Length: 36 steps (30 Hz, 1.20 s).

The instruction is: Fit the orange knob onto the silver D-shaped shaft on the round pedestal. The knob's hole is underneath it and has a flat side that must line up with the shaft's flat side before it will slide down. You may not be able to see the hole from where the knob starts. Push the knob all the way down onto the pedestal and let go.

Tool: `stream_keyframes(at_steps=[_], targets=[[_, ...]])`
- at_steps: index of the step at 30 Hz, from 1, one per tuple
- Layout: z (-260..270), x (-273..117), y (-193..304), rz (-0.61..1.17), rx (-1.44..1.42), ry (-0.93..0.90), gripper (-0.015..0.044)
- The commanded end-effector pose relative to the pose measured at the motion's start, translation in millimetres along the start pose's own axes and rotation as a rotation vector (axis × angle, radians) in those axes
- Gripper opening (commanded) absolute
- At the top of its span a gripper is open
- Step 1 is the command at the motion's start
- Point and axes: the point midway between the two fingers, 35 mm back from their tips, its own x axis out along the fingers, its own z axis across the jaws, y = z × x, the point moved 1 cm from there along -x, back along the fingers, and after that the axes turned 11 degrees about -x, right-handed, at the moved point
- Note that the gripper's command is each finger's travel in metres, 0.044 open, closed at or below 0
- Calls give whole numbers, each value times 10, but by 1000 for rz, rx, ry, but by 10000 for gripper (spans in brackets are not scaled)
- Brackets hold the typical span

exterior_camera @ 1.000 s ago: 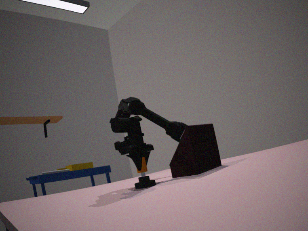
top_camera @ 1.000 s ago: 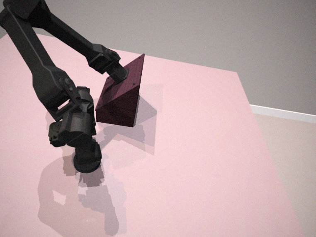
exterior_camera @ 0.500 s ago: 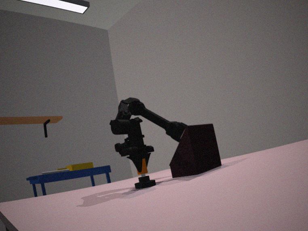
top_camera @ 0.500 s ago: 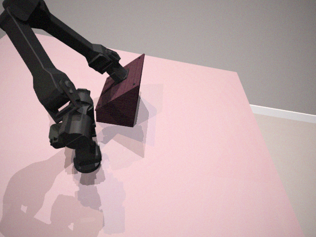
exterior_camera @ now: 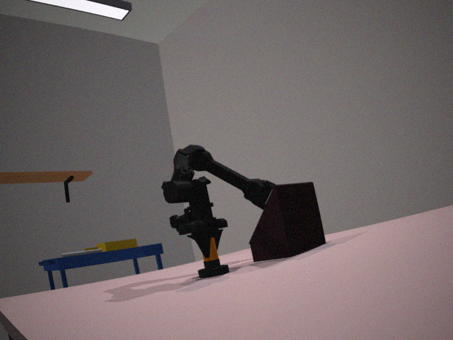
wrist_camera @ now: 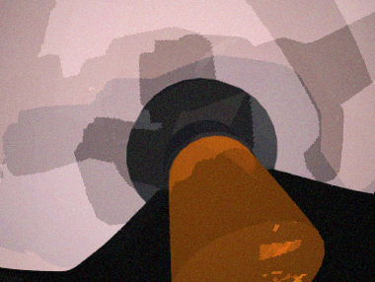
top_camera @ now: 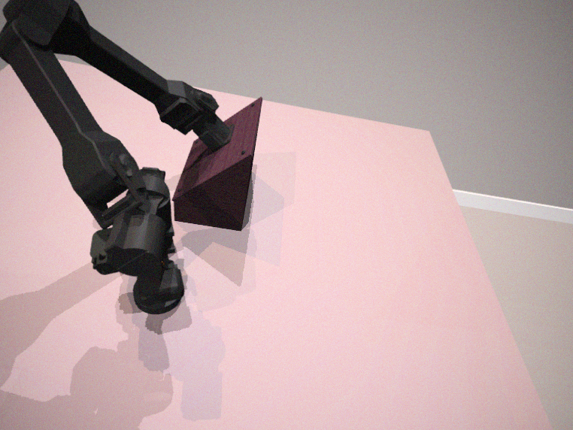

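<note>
Now our half-open gripper [exterior_camera: 210, 245] [wrist_camera: 218, 189] grips the orange knob [exterior_camera: 211, 251] [wrist_camera: 232, 197], low against the round pedestal [exterior_camera: 213, 271] [wrist_camera: 197, 99], directly beneath, seemingly ready for release.

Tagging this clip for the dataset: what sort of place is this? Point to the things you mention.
Probably a workshop or lab: a black jointed robot arm [top_camera: 136, 236] [exterior_camera: 199, 204] on a dark red wooden wedge [top_camera: 207, 196] [exterior_camera: 296, 219], a blue-framed bench [exterior_camera: 109, 256], and an orange wall shelf [exterior_camera: 36, 177].
</note>
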Motion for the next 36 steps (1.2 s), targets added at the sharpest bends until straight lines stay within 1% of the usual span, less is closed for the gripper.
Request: stream_keyframes(at_steps=[1,4,21,30,31,35,36], targets=[[3,-6,1,0,0,-1,0],[3,-6,1,0,0,-1,0],[3,-6,1,0,0,-1,440],[9,-36,0,0,0,-2,440],[24,-128,-1,2,-1,-3,440],[26,-841,8,5,-2,-4,440],[11,-940,10,3,-2,-3,440]])
